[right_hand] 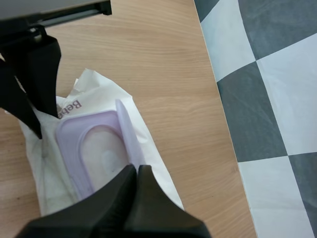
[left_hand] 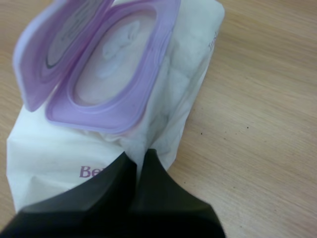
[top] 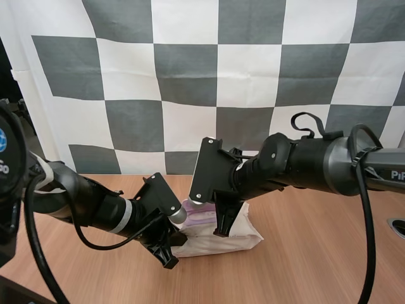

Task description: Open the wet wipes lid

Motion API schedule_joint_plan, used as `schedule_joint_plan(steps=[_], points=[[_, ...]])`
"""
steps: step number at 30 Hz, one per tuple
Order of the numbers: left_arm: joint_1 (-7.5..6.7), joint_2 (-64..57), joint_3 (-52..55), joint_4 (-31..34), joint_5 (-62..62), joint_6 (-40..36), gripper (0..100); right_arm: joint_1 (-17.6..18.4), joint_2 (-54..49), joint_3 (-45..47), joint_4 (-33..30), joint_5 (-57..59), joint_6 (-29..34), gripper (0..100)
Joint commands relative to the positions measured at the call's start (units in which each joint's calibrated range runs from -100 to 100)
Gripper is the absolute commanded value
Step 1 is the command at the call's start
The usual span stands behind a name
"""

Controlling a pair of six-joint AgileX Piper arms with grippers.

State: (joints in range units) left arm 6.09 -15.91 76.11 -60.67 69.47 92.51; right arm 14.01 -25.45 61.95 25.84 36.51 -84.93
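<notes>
Wet wipes pack (top: pixel 218 240) lies on counter (top: pixel 316 253), partly hidden under both arms. Left claw (left_hand: pixel 138 154) pinches pack's end. Right claw (right_hand: pixel 136 168) is shut on nothing near raised lid (right_hand: pixel 130 134) edge.

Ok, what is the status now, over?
Right hand shut on nothing near lid, lid lifted open. Left hand shut on pack end. Nothing in the way.

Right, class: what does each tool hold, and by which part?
Right tool holds nothing, shut near the purple lid's free edge. Left tool pinches the wet wipes pack by its wrapper's end.
</notes>
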Motion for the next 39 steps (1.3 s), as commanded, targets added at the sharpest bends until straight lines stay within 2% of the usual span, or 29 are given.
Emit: schedule_joint_plan(steps=[1, 9, 21, 39], points=[[-0.04, 0.07, 0.01, 0.05, 0.75, 0.75, 0, 0.03, 0.13, 0.04, -0.02, -1.67, -0.05, 0], [-0.04, 0.07, 0.01, 0.05, 1.67, 0.75, 0, 0.03, 1.86, -0.12, -0.02, -5.9, -0.05, 0], [-0.04, 0.07, 0.01, 0.05, 1.67, 0.75, 0, 0.03, 9.16, -6.65, 1.91, -6.1, -0.05, 0], [-0.04, 0.07, 0.01, 0.05, 1.67, 0.75, 0, 0.03, 18.97, -7.35, 1.91, -14.34, -0.05, 0]])
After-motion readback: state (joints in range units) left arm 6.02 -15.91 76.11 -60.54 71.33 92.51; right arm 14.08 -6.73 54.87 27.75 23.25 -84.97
